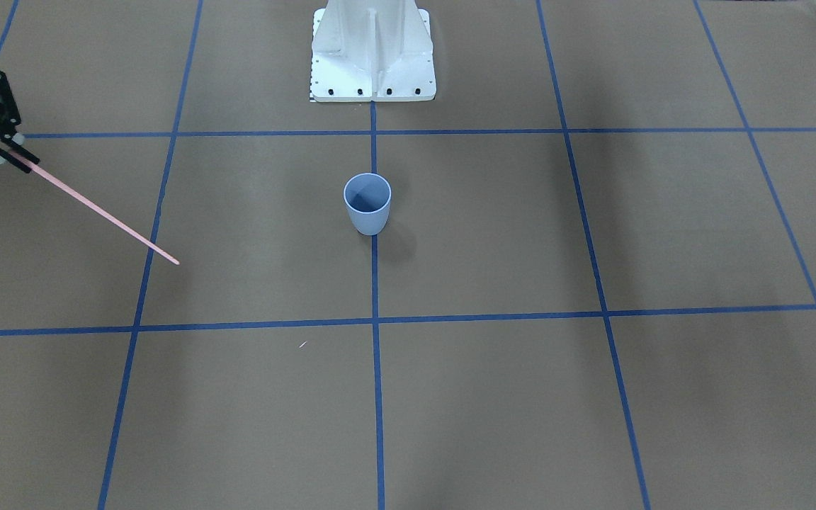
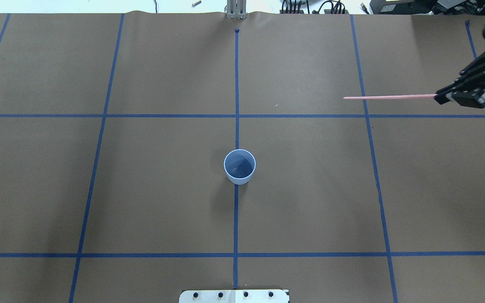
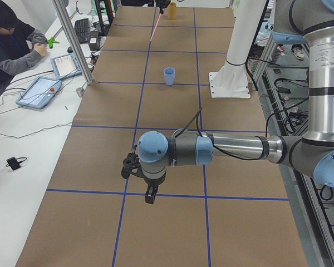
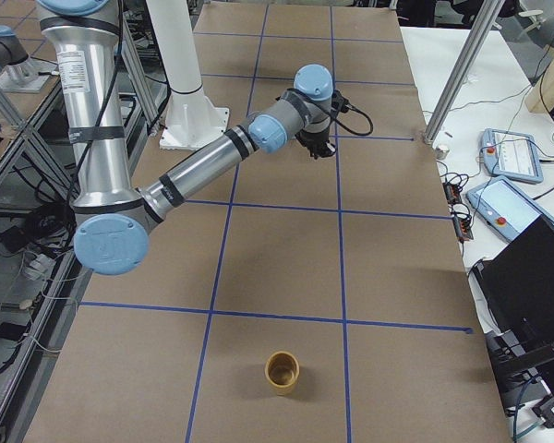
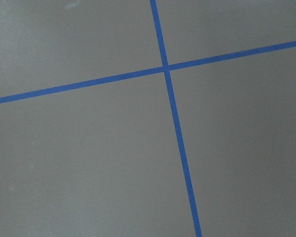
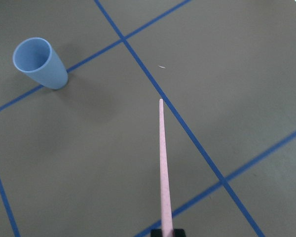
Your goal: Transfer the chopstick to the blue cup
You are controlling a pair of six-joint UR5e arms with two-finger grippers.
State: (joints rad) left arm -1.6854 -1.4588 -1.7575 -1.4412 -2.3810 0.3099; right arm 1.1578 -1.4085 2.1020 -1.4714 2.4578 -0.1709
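The blue cup [image 2: 239, 166] stands upright at the table's middle on a tape line, and is also in the front view [image 1: 367, 202] and the right wrist view [image 6: 39, 61]. My right gripper [image 2: 440, 99] [image 1: 22, 161] is shut on the thick end of the pink chopstick [image 2: 390, 97] [image 1: 103, 212]. The chopstick [image 6: 163, 163] is held off the table, far to the cup's right, with its thin tip pointing toward the table's centre. My left gripper [image 3: 149, 196] hangs over the table's left end, far from the cup. I cannot tell whether it is open or shut.
The white robot base [image 1: 372, 57] stands on the near side of the cup. A tan cup [image 4: 282, 372] sits at the table's right end. Blue tape lines [image 5: 172, 113] grid the brown table. A person [image 3: 11, 39] sits at a side desk with tablets.
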